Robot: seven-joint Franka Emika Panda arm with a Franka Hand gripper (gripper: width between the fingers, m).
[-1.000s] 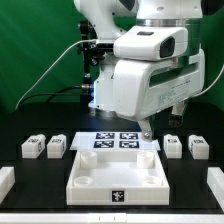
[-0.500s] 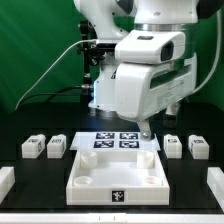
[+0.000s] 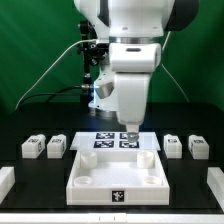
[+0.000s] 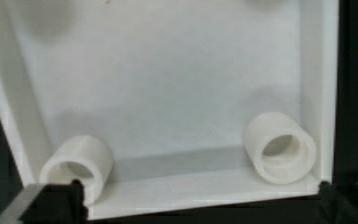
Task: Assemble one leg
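Four legs, small white blocks with black-and-white tags, stand in pairs on the black table: two at the exterior view's left (image 3: 33,147) (image 3: 57,147) and two at its right (image 3: 173,145) (image 3: 197,147). My gripper (image 3: 128,131) hangs above the marker board (image 3: 108,141), just behind the large white panel (image 3: 92,170), and holds nothing. In the wrist view the gripper (image 4: 197,208) is open, with dark fingertips (image 4: 44,200) at the frame's edges. That view looks down into the panel (image 4: 176,90) and its two round sockets (image 4: 78,160) (image 4: 279,147).
A white rim piece sits at each front corner of the table, at the exterior view's left (image 3: 6,180) and right (image 3: 215,181). Cables and the arm's base stand behind the marker board against a green backdrop.
The arm has swung toward the exterior view's left and the wrist has turned. The gripper now hangs over the right-hand markers of the board instead of to the right of them.
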